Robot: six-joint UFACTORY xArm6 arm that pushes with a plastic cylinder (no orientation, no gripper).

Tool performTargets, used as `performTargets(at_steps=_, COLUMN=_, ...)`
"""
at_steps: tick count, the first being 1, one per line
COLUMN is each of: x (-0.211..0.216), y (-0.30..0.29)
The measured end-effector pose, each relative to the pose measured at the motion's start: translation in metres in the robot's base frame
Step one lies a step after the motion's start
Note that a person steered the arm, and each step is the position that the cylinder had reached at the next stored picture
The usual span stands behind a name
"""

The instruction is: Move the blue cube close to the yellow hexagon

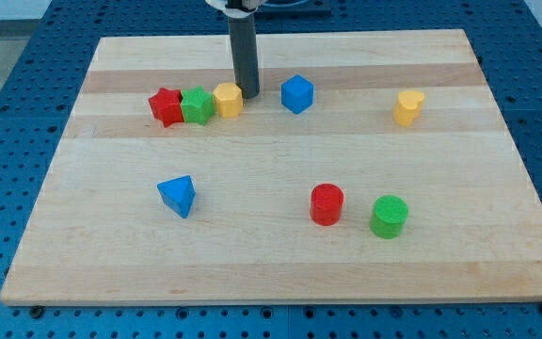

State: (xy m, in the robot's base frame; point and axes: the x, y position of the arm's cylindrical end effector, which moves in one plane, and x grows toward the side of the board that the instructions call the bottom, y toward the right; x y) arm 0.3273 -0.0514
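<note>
The blue cube (pixel 297 93) sits on the wooden board (pixel 280 264) in the upper middle. The yellow hexagon (pixel 228 99) lies to its left, at the right end of a row with a green block (pixel 197 104) and a red block (pixel 166 106). My tip (pixel 247 95) stands between the hexagon and the cube. It is at the hexagon's right edge, touching or nearly so, with a clear gap to the blue cube on its right.
A second yellow block (pixel 408 107) sits at the upper right. A blue triangular block (pixel 177 196) lies lower left. A red cylinder (pixel 326 203) and a green cylinder (pixel 389 216) stand at the lower right.
</note>
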Motion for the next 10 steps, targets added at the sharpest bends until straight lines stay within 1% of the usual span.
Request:
performTargets(at_steps=2, x=0.003, y=0.002)
performTargets(at_steps=4, x=-0.056, y=0.05)
performTargets(at_steps=5, x=-0.041, y=0.117)
performTargets(at_steps=6, x=-0.013, y=0.143)
performTargets(at_steps=7, x=0.001, y=0.136)
performTargets(at_steps=9, x=0.001, y=0.112)
performTargets(at_steps=10, x=0.001, y=0.11)
